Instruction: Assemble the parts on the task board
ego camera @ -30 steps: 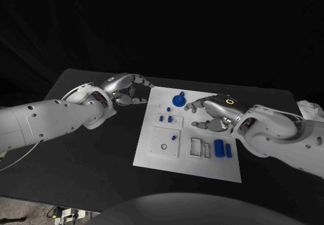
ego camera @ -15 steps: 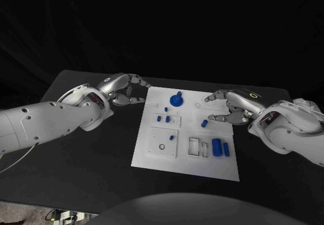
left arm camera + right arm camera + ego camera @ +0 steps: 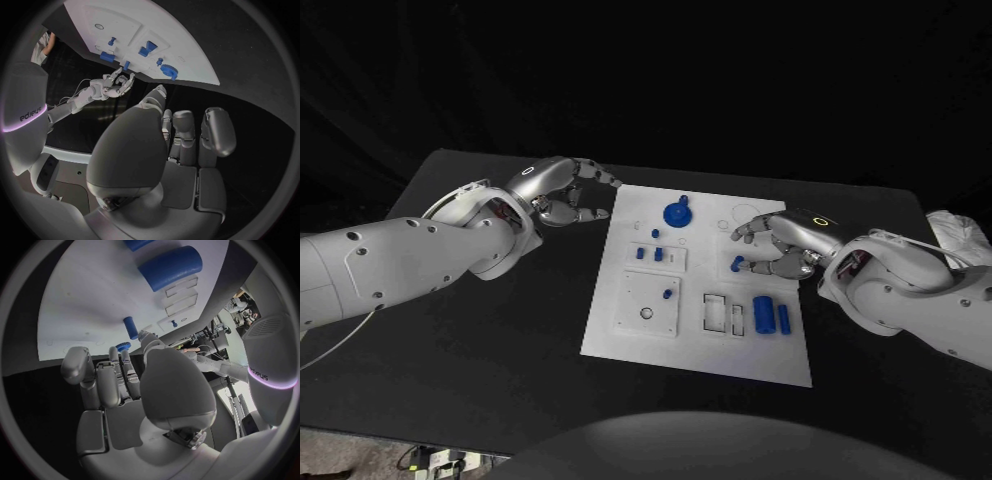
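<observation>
Right hand (image 3: 783,243) nearest, fingers spread and empty just beside small peg (image 3: 737,264); left hand (image 3: 563,190) curled, empty.

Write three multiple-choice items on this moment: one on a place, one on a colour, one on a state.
1. Where is the left hand?
A. off the task board's far left corner
B. over the board's near edge
C. on the large cylinder

2. What colour is the round gear-like part?
A. red
B. blue
C. green

3. How is the right hand?
A. clutching the large blue cylinder
B. lying flat on the table, off the board
C. empty, fingers apart, by a small blue peg

Answers: 1 A, it hangs off that corner. 2 B, plainly blue. 3 C, nothing lies in the fingers.
</observation>
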Motion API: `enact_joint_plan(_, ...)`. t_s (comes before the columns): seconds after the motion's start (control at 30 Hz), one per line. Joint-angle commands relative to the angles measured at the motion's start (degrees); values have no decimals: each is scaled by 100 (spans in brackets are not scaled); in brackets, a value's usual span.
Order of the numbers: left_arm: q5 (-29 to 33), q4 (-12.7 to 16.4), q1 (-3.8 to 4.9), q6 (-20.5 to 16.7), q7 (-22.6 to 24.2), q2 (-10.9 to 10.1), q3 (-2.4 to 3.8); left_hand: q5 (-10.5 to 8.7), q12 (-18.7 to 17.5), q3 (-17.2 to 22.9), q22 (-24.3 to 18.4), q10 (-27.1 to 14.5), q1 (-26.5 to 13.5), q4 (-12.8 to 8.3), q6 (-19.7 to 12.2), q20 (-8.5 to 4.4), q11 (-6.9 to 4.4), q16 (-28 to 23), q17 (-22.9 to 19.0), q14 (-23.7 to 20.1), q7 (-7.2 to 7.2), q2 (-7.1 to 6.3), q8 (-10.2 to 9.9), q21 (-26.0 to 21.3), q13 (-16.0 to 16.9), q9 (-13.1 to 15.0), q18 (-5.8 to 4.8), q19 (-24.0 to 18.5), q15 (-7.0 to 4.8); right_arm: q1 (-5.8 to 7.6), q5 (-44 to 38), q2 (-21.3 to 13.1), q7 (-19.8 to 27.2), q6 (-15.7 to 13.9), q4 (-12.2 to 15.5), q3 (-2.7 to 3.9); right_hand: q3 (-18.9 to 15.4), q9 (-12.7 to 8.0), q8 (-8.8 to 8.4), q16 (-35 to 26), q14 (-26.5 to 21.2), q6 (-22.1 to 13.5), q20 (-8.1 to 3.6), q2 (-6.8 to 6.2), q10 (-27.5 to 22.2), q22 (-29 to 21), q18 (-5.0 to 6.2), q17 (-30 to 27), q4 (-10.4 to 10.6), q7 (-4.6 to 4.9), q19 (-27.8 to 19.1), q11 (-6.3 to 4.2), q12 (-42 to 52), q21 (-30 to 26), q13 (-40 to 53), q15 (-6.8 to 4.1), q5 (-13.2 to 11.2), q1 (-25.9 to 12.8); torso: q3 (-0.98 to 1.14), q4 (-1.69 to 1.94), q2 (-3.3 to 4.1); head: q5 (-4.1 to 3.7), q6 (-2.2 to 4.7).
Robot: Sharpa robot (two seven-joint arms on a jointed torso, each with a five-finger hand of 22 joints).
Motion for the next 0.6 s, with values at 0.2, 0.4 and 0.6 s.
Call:
enact_joint_plan(0.2, 47, 6, -3, -13, 15, 3, 4, 45, 10, 59, 966, -5, -2, -7, 23, 45, 42, -8, 1, -8, 30, 99, 13, -12, 4, 6, 7, -6, 38, -61, 27, 131, 81, 187, -97, 2, -60, 184, 154, 50, 76, 97, -68, 53, 220, 763, -2, 12, -81, 235, 98, -82, 367, 71, 184, -73, 5, -127, -10, -5, 1, 1, 0)
enact_joint_plan(0.4, 48, 1, -4, 28, -13, 16, 4, 51, 19, 90, 965, 16, 14, -14, 21, 54, 54, -13, -10, -13, 39, 136, 9, -17, 6, 4, 8, -7, 46, -108, 30, 215, 53, 333, -165, 2, 225, 497, 455, 41, 70, 292, -133, 33, 337, 761, 0, -21, -308, 240, 93, -136, 433, 58, 221, -118, 1370, 70, -9, -4, -2, 7, 0)
enact_joint_plan(0.6, 48, -1, -4, 59, -35, 17, 4, 54, 28, 103, 965, 34, 27, -18, 18, 58, 59, -15, -13, -15, 43, 145, 6, -21, 7, 3, 8, -8, 51, -164, 25, 300, 19, 500, -224, 2, 445, 689, 629, 33, 58, 305, -142, -16, 380, 758, 0, -51, -402, 247, 83, -145, 382, 46, 189, -141, 1657, 79, -5, -7, -2, 21, 0)
